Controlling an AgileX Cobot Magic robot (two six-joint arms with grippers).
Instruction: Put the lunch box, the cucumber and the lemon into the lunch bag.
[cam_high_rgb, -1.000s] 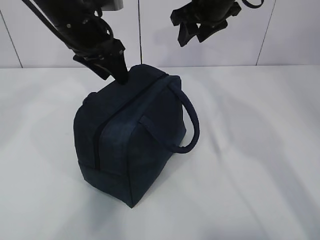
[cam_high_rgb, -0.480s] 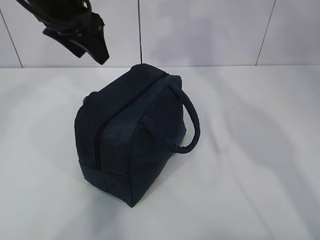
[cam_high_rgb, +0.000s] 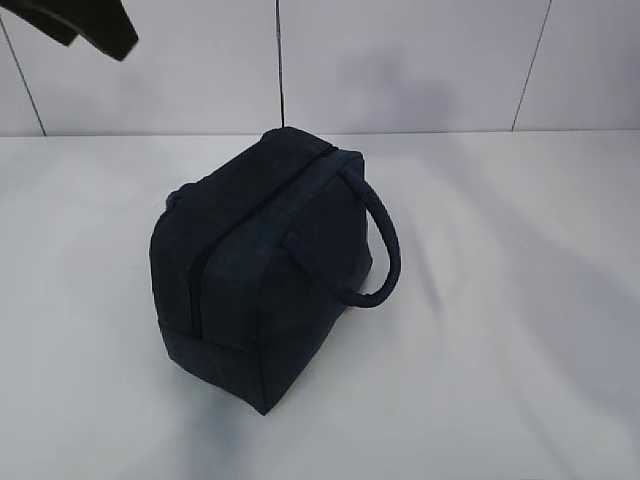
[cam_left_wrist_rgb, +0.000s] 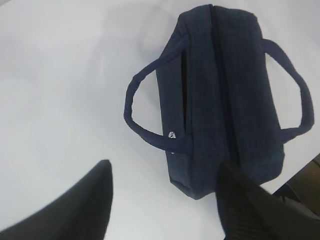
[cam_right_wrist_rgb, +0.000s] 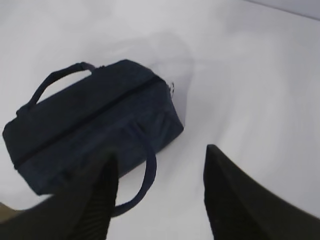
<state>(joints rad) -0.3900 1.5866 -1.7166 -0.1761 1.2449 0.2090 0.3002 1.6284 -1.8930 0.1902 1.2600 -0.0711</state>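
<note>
The navy lunch bag (cam_high_rgb: 265, 265) stands alone on the white table, its top zipper (cam_left_wrist_rgb: 220, 75) closed and a loop handle (cam_high_rgb: 385, 250) hanging on each side. The lunch box, the cucumber and the lemon are out of view. My left gripper (cam_high_rgb: 110, 35) shows only as a black tip in the top left corner of the exterior view, high above and left of the bag. In the left wrist view it (cam_left_wrist_rgb: 164, 170) is open and empty, looking down on the bag. My right gripper (cam_right_wrist_rgb: 161, 155) is also open and empty, high over the bag (cam_right_wrist_rgb: 95, 125), and outside the exterior view.
The white table (cam_high_rgb: 520, 330) spreads all round the bag. A tiled wall (cam_high_rgb: 420, 60) rises behind it. In the left wrist view the table's edge (cam_left_wrist_rgb: 305, 172) shows at the lower right, just past the bag's end.
The left gripper lifted off the bag's top and rose up and left to the frame corner. The right gripper rose out of the exterior view. The bag stayed put.
</note>
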